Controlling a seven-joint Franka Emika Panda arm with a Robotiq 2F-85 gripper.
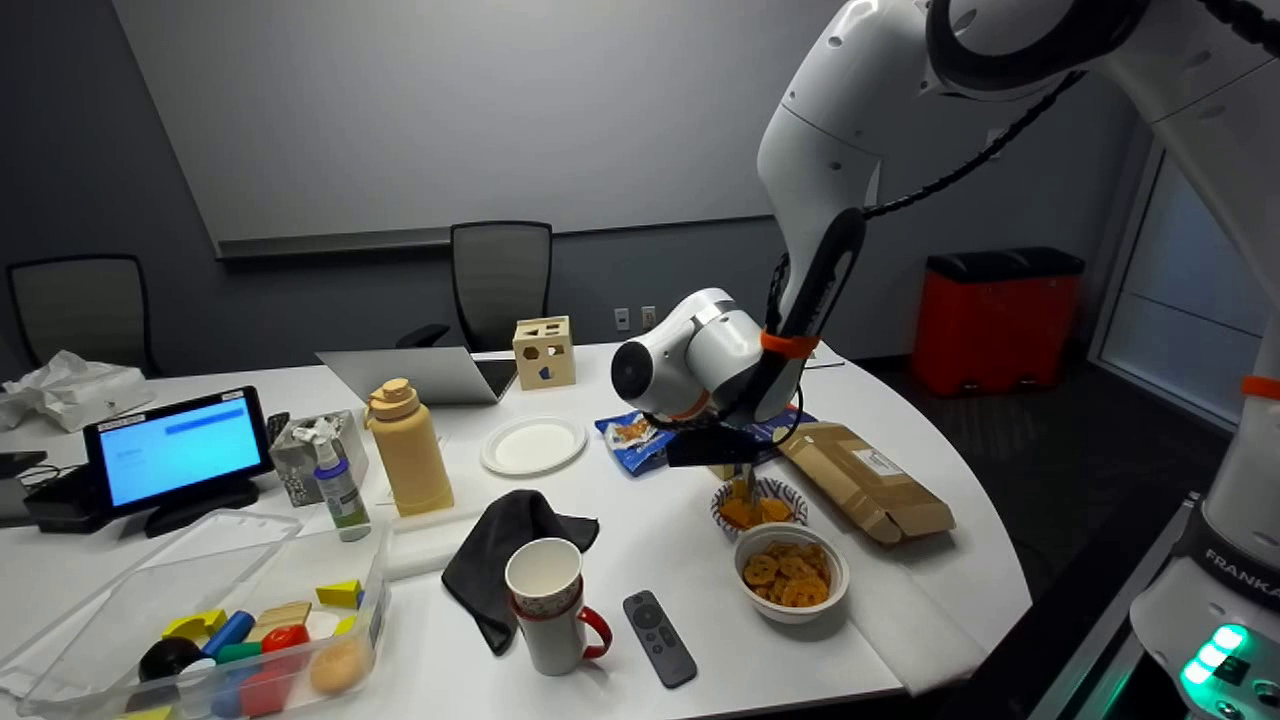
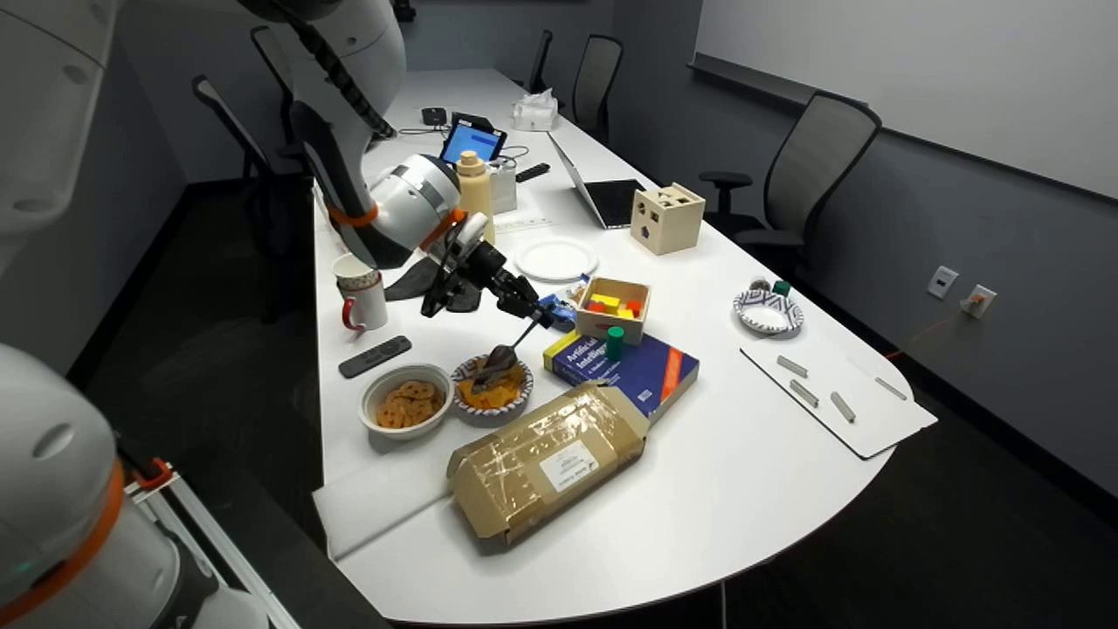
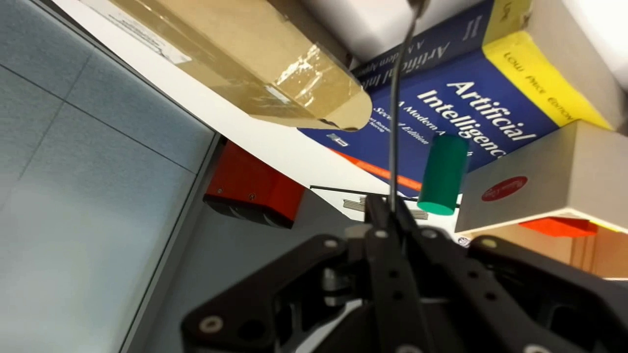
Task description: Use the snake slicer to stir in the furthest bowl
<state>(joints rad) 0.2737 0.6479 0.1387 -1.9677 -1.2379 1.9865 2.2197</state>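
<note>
A metal spoon-like utensil with a thin handle [image 2: 499, 364] has its wide head down in a patterned bowl [image 2: 523, 398] of orange chips. The patterned bowl also shows in an exterior view [image 1: 796, 500]. My gripper [image 2: 541, 316] is above and beside this bowl, shut on the utensil's handle. In the wrist view the fingers [image 3: 392, 203] pinch the thin handle [image 3: 394, 117]; the head is out of that view. A white bowl [image 1: 840, 592] of round brown snacks stands beside the patterned bowl, nearer the table edge; it shows in both exterior views [image 2: 374, 421].
A cardboard box [image 2: 550, 463] lies close to the patterned bowl. A blue book [image 2: 657, 371] carries a wooden box [image 2: 603, 328] and a green cylinder [image 2: 615, 342]. A remote [image 1: 660, 638], a stacked mug [image 1: 550, 625], a black cloth [image 1: 515, 545] and a white plate [image 1: 535, 446] are nearby.
</note>
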